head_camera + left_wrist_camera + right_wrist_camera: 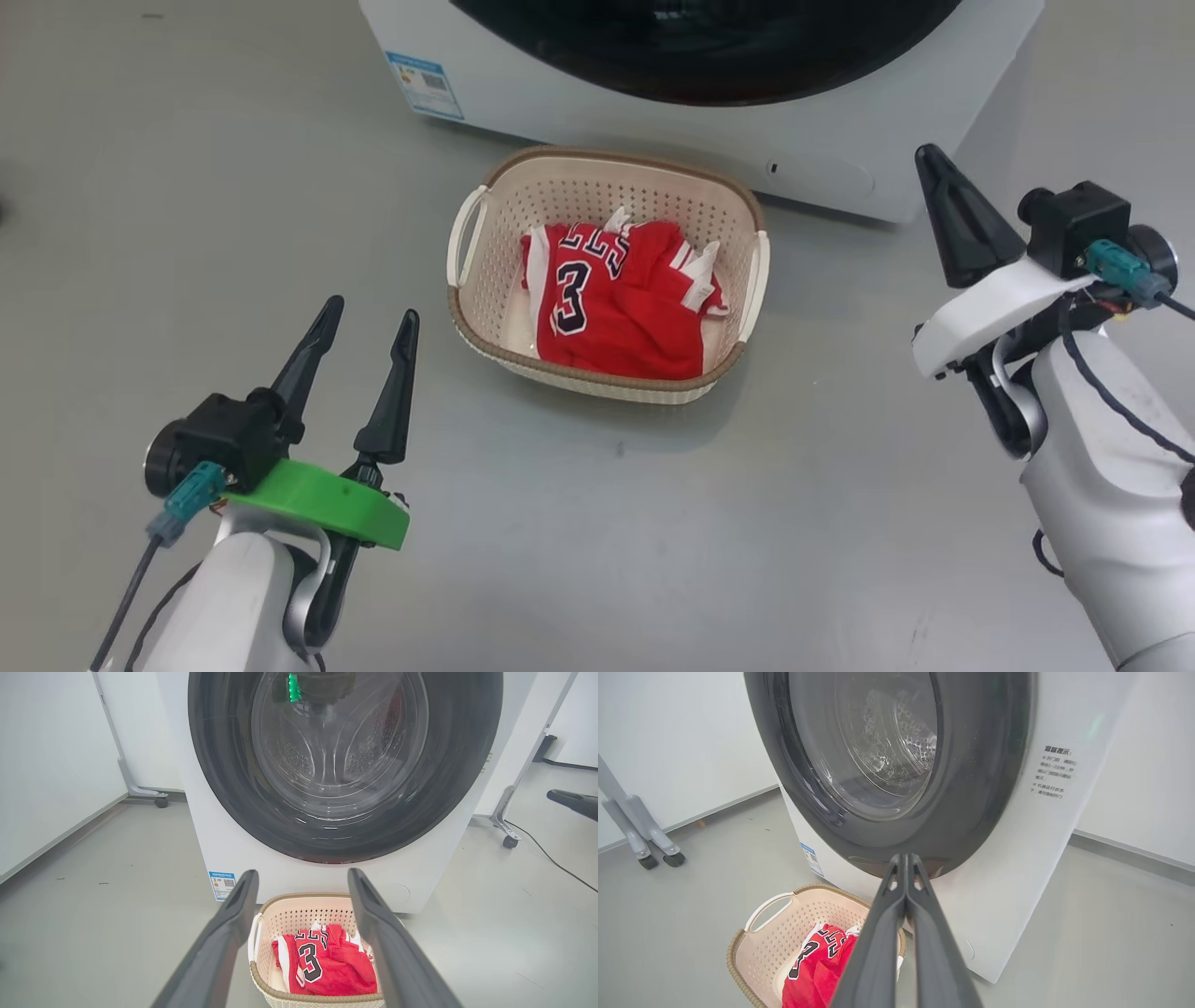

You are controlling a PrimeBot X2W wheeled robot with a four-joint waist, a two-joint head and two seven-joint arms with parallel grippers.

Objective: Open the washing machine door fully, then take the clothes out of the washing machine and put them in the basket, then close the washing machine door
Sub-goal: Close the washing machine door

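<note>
Grey smooth floor [187,187] spreads under everything, with white wall panels [46,765] behind. On it stands the white washing machine [653,126], its black-ringed washing machine door [224,765] shut flat against the front, the steel drum [299,760] visible through the glass. Just before the machine sits the cream basket [597,157], and the red clothes [616,299] lie crumpled inside it, a number 3 facing up. My left gripper [372,311] hovers to the basket's left with its dark fingers [387,401] spread wide, holding nothing. My right gripper [929,163] hangs to the basket's right, tips pressed together, empty.
</note>
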